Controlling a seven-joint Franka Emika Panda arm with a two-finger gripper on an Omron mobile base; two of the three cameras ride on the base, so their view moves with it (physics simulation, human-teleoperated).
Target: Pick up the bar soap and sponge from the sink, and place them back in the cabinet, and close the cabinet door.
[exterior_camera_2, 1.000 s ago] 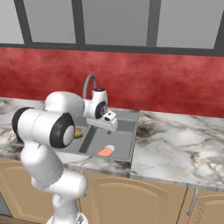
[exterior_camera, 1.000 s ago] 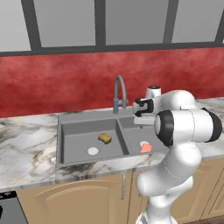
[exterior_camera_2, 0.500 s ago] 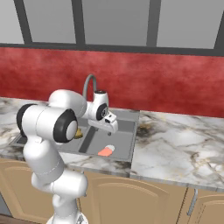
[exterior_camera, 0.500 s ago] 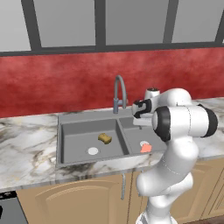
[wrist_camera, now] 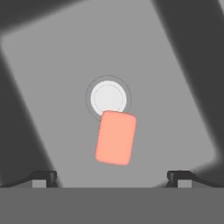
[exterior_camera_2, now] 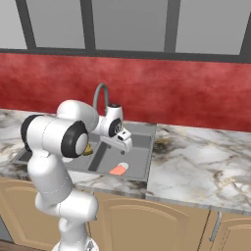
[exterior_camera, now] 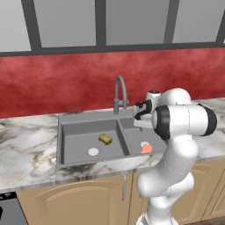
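Looking down the hand view, I see the gripper [wrist_camera: 112, 177] with its jaws spread fully wide, holding and touching nothing. The bar soap [wrist_camera: 116, 137], a flat salmon-pink block with rounded corners, lies between the two finger tips [wrist_camera: 43, 176] and ahead of them, on the smooth grey floor of the sink [wrist_camera: 175, 87]. Its far end overlaps the rim of the round white drain [wrist_camera: 107, 97]. In the left base view the sponge [exterior_camera: 105, 139], a chunky yellow-brown block, sits in the other basin, well apart from the jaws.
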